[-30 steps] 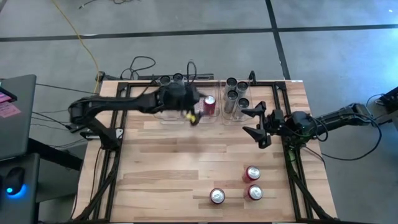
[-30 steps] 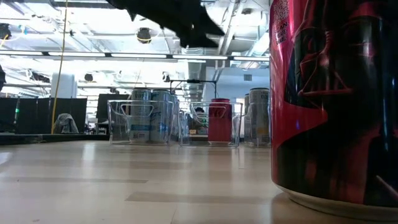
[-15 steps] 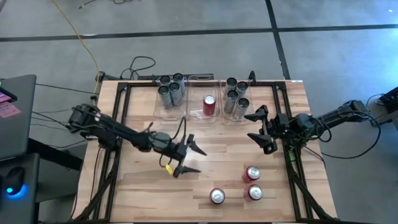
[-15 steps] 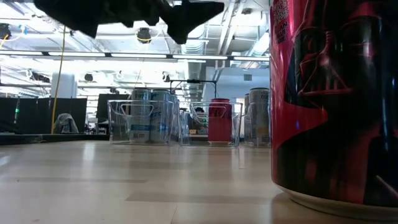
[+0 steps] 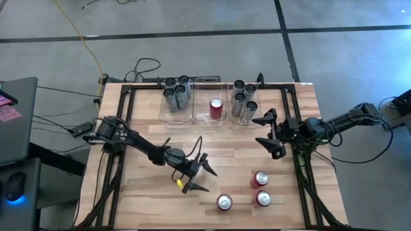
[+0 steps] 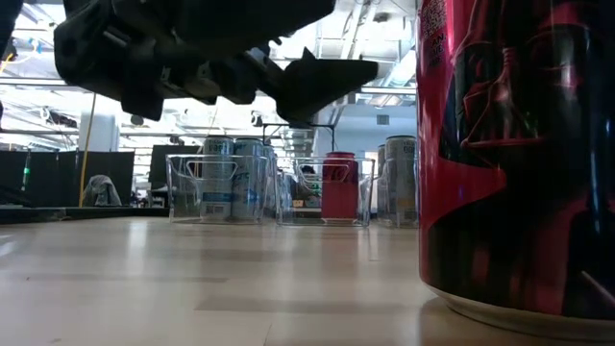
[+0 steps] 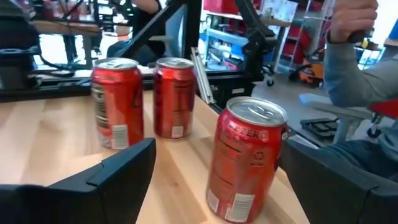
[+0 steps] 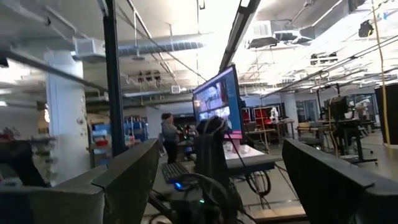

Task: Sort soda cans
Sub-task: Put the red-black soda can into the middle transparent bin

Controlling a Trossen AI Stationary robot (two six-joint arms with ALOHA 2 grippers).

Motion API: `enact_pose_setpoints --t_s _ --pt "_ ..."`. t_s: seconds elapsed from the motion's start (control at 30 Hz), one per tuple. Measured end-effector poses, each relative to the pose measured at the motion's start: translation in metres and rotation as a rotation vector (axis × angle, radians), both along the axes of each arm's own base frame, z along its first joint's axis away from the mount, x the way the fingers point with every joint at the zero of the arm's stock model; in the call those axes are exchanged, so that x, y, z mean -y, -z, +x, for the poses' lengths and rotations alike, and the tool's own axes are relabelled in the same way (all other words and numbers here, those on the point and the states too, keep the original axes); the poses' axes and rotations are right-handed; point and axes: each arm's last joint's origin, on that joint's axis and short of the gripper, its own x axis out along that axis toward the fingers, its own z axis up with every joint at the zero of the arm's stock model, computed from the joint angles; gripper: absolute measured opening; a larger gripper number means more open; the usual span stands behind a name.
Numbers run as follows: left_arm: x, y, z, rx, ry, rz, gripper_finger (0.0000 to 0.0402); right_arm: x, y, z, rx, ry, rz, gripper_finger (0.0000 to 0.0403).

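The wooden table (image 5: 154, 192) carries three clear bins (image 5: 211, 115) in a row at its far edge (each holds cans). Three red cans (image 5: 224, 202) stand directly on the wood near the front edge, from about the middle to a little right of it, close together.

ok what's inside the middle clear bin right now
The middle bin holds one red can standing upright, silver top showing, at its right side. From above, the rest of its floor looks bare; nothing covers it.
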Motion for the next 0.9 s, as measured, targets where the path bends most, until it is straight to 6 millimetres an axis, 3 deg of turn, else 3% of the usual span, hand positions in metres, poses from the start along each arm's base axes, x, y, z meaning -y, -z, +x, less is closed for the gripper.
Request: enact_pose_setpoints --t_s 0.4,0.9 --pt "0.034 0.023 0.04 -0.101 0.054 0.053 0.034 -0.002 0.008 0.01 -0.052 -0.003 0.012 0.0359" --pt "0.053 0.019 0.043 -0.159 0.148 0.062 0.034 -0.008 0.008 0.009 -0.048 -0.05 0.047 0.0359"
